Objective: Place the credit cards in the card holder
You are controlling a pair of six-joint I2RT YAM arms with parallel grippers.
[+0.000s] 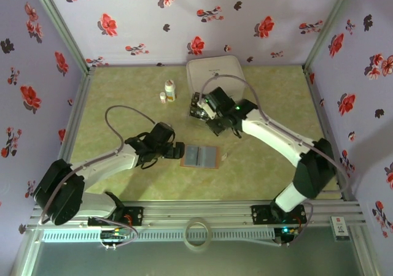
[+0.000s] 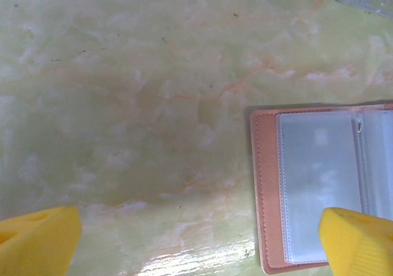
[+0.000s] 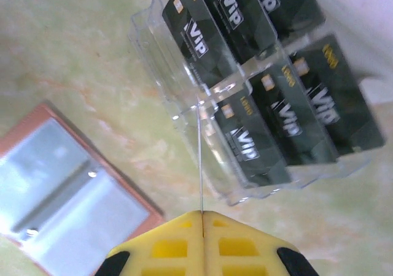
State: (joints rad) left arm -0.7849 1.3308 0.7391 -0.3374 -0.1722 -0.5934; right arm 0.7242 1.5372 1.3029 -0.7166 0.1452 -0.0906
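The card holder [image 1: 201, 156] lies open and flat on the table, reddish-brown with grey pockets, also in the left wrist view [image 2: 319, 184] and the right wrist view [image 3: 67, 196]. My left gripper [image 1: 178, 150] hovers just left of it, open and holding nothing, its yellow fingertips [image 2: 37, 242] spread wide. My right gripper [image 3: 202, 213] is shut on one credit card [image 3: 200, 159], seen edge-on as a thin line. It hangs over a clear rack [image 3: 184, 86] holding several black credit cards [image 3: 245, 138] marked VIP. From above, the right gripper [image 1: 201, 106] is at that rack [image 1: 195, 113].
A large white case [image 1: 215, 73] stands at the back, right behind the rack. Two small white bottles [image 1: 169, 91] stand to its left. A tape roll [image 1: 198, 233] lies on the front rail. Flowered walls close in the table on three sides.
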